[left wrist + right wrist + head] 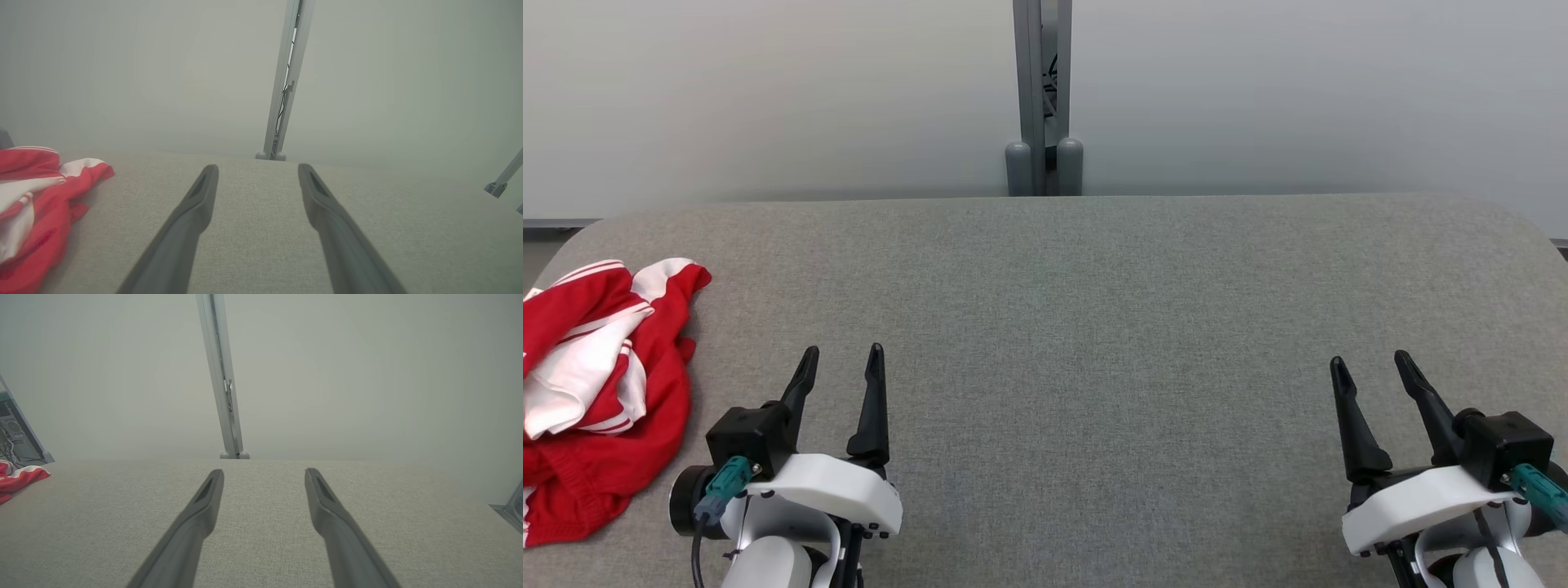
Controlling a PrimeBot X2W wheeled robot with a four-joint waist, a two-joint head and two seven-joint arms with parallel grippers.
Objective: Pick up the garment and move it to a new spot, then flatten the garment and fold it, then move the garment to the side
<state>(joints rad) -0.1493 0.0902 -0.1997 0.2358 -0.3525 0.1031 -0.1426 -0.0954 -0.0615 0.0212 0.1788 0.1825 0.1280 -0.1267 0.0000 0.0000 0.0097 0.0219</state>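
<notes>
One wide grey bench [1094,327] takes up most of the scene, with a metal post [1042,98] standing behind the middle of its far edge. Well to the left of that post and nearer the robot, the garment [596,392] lies in a crumpled red-and-white heap at the bench's edge, partly cut off by the head view's border. It is bunched rather than spread, so picking it up looks like the step in hand, with flattening and folding not yet done. The left fingers [874,400] hover left of the post, near the heap but apart from it, spread wide and empty, likely placed for a short reach to the cloth. The right fingers [1349,416], well right of the post, are equally wide apart and hold nothing, which leaves the stretch before the post free as a likely new spot.
</notes>
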